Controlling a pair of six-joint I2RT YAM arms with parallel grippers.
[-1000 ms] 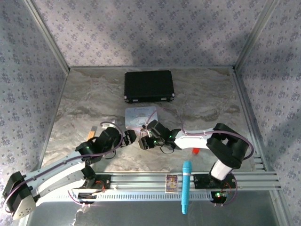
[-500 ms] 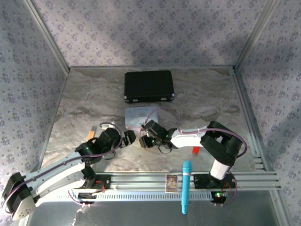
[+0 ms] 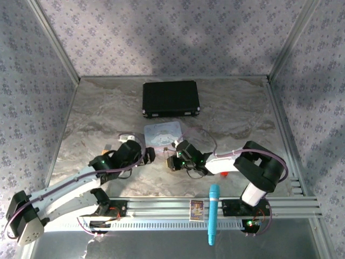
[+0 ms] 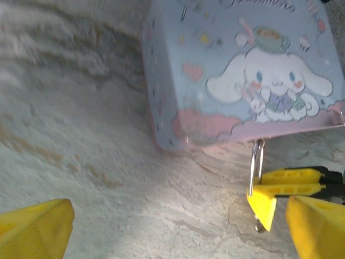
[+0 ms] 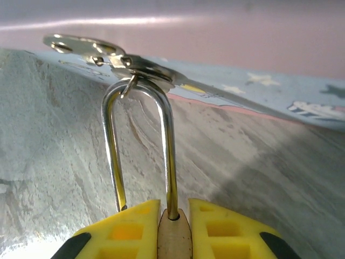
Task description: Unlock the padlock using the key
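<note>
While the right gripper's (image 3: 173, 161) jaws clamp the padlock (image 5: 173, 243), steadying it at the tin's (image 3: 161, 131) six o'clock edge, the left gripper's (image 4: 178, 229) jaws stand wide apart, likely free for the key.

A fixed camera high behind the arm bases (image 3: 108, 208) looks down over the whole marble tabletop (image 3: 97, 118). The left wrist camera looks low across it at the pastel tin (image 4: 242, 81) from near; the right wrist camera, closer still, peers past its own yellow fingers (image 5: 126, 229) at the padlock (image 5: 169, 162) on that same tin's edge.
</note>
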